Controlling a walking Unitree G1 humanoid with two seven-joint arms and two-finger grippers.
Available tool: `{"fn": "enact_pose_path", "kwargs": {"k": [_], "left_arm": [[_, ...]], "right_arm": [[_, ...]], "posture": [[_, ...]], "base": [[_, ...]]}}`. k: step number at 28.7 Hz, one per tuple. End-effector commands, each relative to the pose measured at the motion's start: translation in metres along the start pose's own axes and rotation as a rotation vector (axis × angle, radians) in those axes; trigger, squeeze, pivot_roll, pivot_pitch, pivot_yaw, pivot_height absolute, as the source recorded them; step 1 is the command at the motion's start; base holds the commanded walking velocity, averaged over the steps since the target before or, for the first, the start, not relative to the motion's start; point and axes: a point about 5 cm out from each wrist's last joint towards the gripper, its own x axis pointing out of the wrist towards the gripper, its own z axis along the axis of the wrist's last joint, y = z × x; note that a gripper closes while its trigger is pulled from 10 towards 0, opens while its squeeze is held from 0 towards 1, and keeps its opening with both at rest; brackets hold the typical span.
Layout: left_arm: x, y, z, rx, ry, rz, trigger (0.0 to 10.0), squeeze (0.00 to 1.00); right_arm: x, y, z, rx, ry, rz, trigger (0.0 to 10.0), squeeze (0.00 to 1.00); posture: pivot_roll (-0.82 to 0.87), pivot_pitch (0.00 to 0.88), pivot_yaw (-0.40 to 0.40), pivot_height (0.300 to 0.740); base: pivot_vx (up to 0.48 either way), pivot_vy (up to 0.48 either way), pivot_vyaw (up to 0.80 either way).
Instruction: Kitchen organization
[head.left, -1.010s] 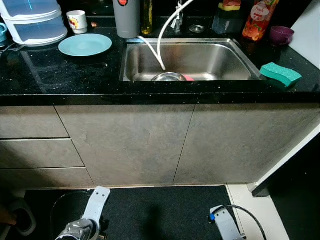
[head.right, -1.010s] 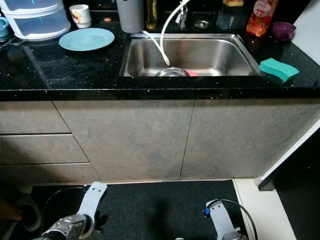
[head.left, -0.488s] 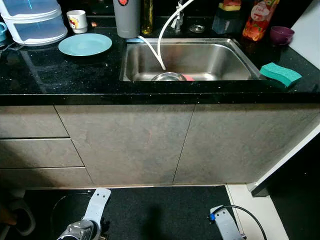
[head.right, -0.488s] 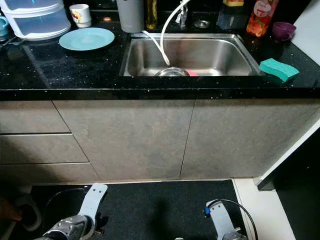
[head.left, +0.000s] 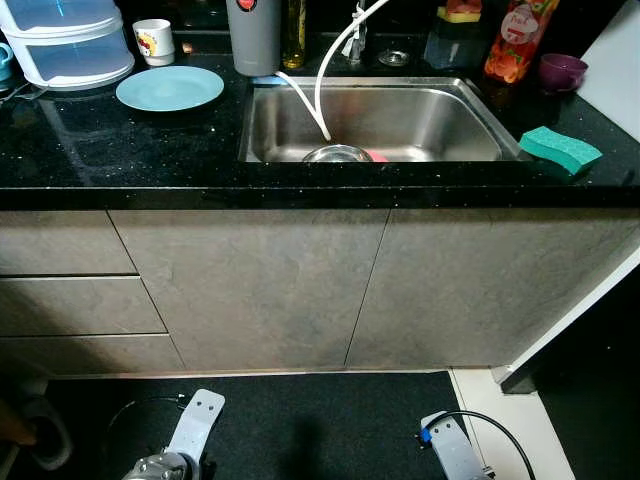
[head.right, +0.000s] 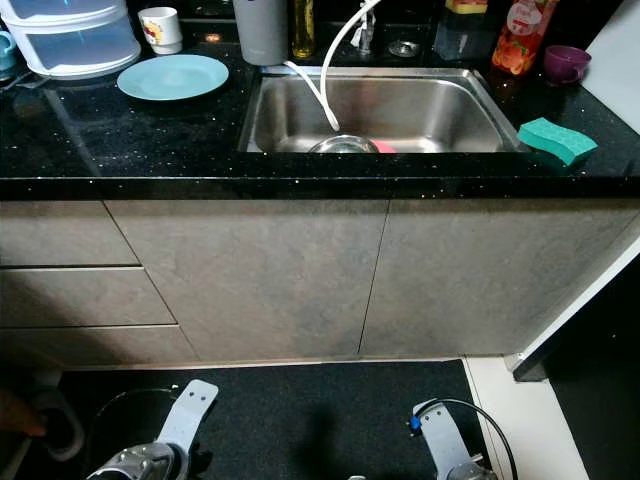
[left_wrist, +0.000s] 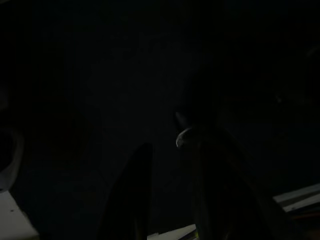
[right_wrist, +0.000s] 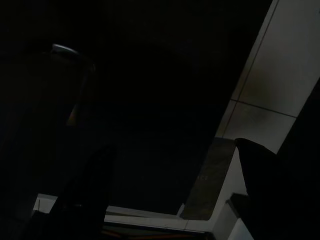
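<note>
Jaws on the right gripper (right_wrist: 170, 190) stand wide apart, gripping nothing; the left gripper (left_wrist: 165, 195) hangs in shadow and its fingers look parted too, though I cannot tell for sure. Both arms dangle low before the grey cabinets (head.left: 250, 285). Best play, I'd judge: raise an arm over the black countertop (head.left: 120, 150) first. Left of the steel sink (head.left: 400, 120) sits a blue plate (head.left: 170, 89); right of it, a green sponge (head.left: 561, 149). Behind the sink, a juice bottle (head.left: 518, 38). Dark mat (head.left: 320, 420) underfoot.
</note>
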Motion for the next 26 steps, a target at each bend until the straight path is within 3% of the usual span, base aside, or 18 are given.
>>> {"fn": "enact_pose_path", "kwargs": {"k": [1,7,11,12,14,17,21,22,26], "left_arm": [[0.002,-0.007,-0.009,0.057,0.040,-0.014,10.0,0.00],[0.003,-0.010,-0.007,0.092,0.030,-0.004,10.0,0.00],[0.003,-0.010,-0.007,0.086,0.025,0.015,10.0,0.00],[0.003,-0.010,-0.007,0.086,0.025,0.015,10.0,0.00],[0.002,-0.006,-0.003,0.035,0.007,0.042,10.0,0.00],[0.002,-0.002,0.001,-0.025,-0.015,0.065,10.0,0.00],[-0.001,0.009,0.010,-0.109,-0.064,0.127,10.0,0.00],[-0.004,0.020,0.015,-0.164,-0.102,0.195,10.0,0.00],[-0.008,0.031,0.009,-0.198,-0.122,0.258,10.0,0.00]], "right_arm": [[-0.001,-0.001,-0.007,0.000,0.015,-0.011,10.0,0.00],[-0.001,-0.004,-0.009,0.043,-0.002,-0.052,10.0,0.00],[-0.002,-0.007,-0.012,0.185,-0.044,-0.139,10.0,0.00],[-0.002,-0.007,-0.012,0.185,-0.044,-0.139,10.0,0.00],[-0.003,-0.010,-0.013,0.311,-0.083,-0.237,10.0,0.00],[-0.004,-0.012,-0.014,0.384,-0.110,-0.293,10.0,0.00],[-0.005,-0.012,-0.011,0.414,-0.169,-0.281,10.0,0.00],[-0.005,-0.011,-0.006,0.430,-0.226,-0.246,10.0,0.00],[-0.006,-0.009,0.000,0.429,-0.278,-0.186,10.0,0.00]], "posture": [[0.03,0.069,0.000,0.740],[0.04,0.069,0.005,0.740],[0.04,0.064,-0.001,0.740],[0.04,0.064,-0.001,0.740],[0.05,0.063,-0.007,0.740],[0.05,0.062,-0.007,0.740],[0.05,0.060,-0.025,0.740],[0.06,0.060,-0.037,0.740],[0.08,0.055,-0.055,0.740]], "base": [[0.000,0.000,0.00],[0.000,0.000,0.00],[0.000,0.000,0.00],[0.000,0.000,0.00],[0.000,0.000,0.00],[0.000,0.000,0.00],[0.000,0.000,0.00],[0.000,0.000,0.00],[0.000,0.000,0.00]]}}
